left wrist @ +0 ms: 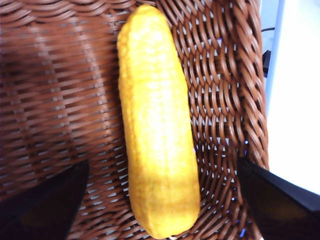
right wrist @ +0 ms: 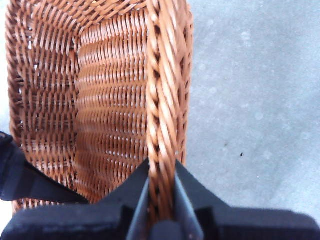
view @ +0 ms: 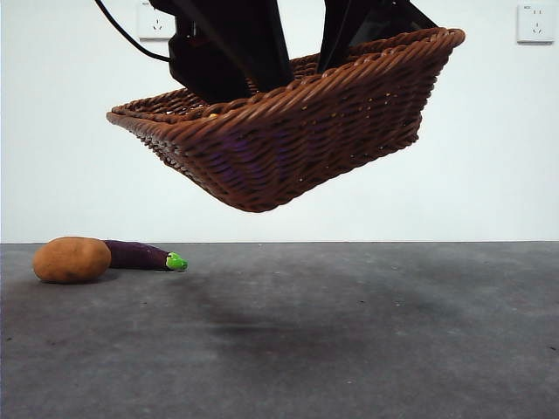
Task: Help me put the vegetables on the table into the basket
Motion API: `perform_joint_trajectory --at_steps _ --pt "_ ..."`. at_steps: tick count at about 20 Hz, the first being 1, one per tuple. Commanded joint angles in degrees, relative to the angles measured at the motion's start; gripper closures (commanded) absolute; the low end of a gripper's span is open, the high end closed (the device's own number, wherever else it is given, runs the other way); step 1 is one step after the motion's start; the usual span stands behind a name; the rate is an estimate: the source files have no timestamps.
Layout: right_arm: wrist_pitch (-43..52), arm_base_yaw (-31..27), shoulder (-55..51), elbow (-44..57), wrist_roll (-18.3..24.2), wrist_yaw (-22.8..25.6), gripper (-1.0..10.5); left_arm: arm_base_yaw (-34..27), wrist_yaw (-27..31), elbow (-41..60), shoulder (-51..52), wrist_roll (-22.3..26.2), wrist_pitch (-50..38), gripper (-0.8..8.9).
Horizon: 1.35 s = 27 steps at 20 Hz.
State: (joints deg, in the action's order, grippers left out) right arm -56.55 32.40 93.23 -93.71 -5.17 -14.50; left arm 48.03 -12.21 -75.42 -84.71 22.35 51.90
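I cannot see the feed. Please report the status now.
Right gripper shut on basket rim, basket airborne, tilted. Left gripper open above corn cob inside basket. Potato, eggplant on table. Nothing obstructing.

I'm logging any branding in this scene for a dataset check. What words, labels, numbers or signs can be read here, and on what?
No text can be read in any view.
Wall socket plate at the upper right: a tiny dark mark at its top corner, too small to read.
Wall socket plate at the upper left: no readable marking.
Basket, corn cob, potato, eggplant: no labels or print.
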Motion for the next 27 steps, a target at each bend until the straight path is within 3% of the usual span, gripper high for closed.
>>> perform_joint_trajectory --at_steps 1,5,7,10,12,15,18,24,27 --pt "0.8 0.2 -0.1 0.2 -0.8 -0.5 9.6 -0.6 -0.2 -2.9 1.0 -1.9 1.7 3.22" --pt "-0.3 0.2 -0.1 0.2 -0.7 -0.5 9.6 -2.8 -0.1 -9.4 4.7 -3.3 5.7 3.22" --pt "-1.4 0.1 -0.1 0.2 -0.3 -0.5 9.6 -4.9 3.9 -11.5 7.6 -3.5 8.4 3.22" --pt "-3.1 -0.2 -0.2 0.2 1.5 -0.5 9.6 -12.0 13.7 -11.7 13.0 -3.2 11.2 3.22" --pt "-3.1 -0.6 -0.5 0.2 2.2 -0.4 9.6 -19.9 14.2 -11.7 14.6 -3.6 11.5 3.22" --pt "-3.3 -1.9 -1.7 0.1 2.6 -0.4 9.6 -32.1 13.7 -11.7 13.2 -12.0 10.6 3.22" --pt "-3.5 -3.4 -3.3 0.1 3.1 -0.5 9.6 -39.3 13.2 -11.7 8.7 -17.1 7.2 3.22" --pt "-3.6 -5.1 -4.9 0.1 4.4 -0.3 9.6 -41.9 11.1 -11.7 -5.4 -24.7 2.0 3.19" --pt "-3.8 -5.1 -4.9 0.1 5.3 -0.2 9.6 -41.9 11.2 -11.7 -12.2 -30.9 -1.2 3.1"
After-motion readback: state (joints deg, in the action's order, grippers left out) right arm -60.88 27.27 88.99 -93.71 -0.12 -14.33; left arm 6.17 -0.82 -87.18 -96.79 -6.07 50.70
